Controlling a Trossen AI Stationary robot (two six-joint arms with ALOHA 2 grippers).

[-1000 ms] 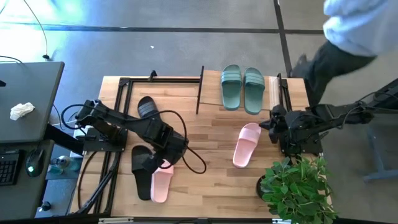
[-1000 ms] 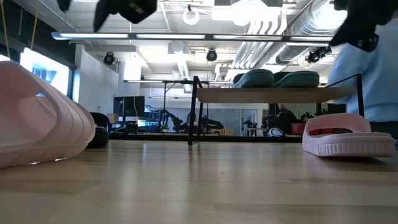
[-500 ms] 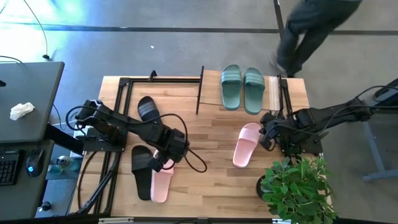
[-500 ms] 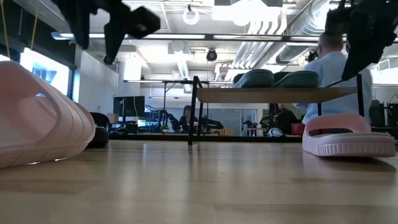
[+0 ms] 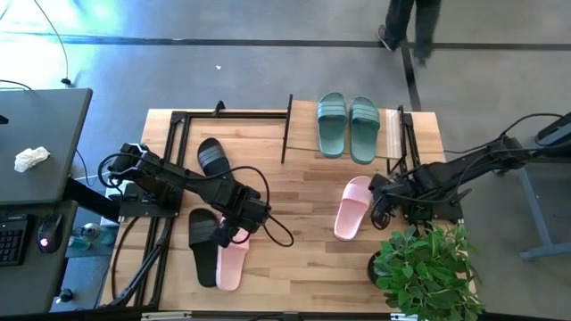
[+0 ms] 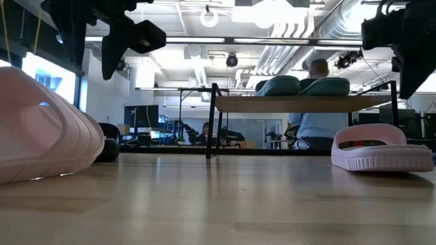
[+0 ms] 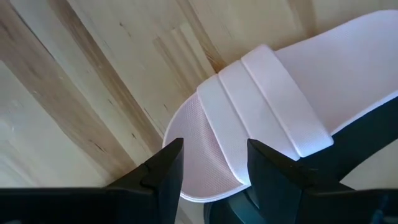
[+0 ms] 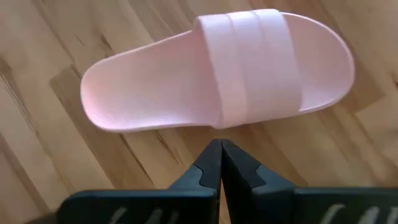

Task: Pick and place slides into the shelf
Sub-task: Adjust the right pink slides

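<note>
The left gripper (image 7: pixel 208 165) hangs over a pink slide (image 7: pixel 273 106) near the tabletop's (image 5: pixel 294 267) front-left part, its fingers partly open above the slide, not squeezing it. The right gripper (image 8: pixel 220 163) has its fingers pressed shut, empty, just beside the other pink slide (image 5: pixel 354 206) (toward the right edge). The green pair (image 5: pixel 348 126) sits on the shelf (image 5: pixel 393 134) at the back edge. Two black slides (image 5: pixel 211 156) lie on the left.

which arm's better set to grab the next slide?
Left, probably. The left gripper hangs open right over the near pink slide, fingers above its toe end. The right gripper is shut and sits beside the other pink slide, so it would have to open first.
</note>
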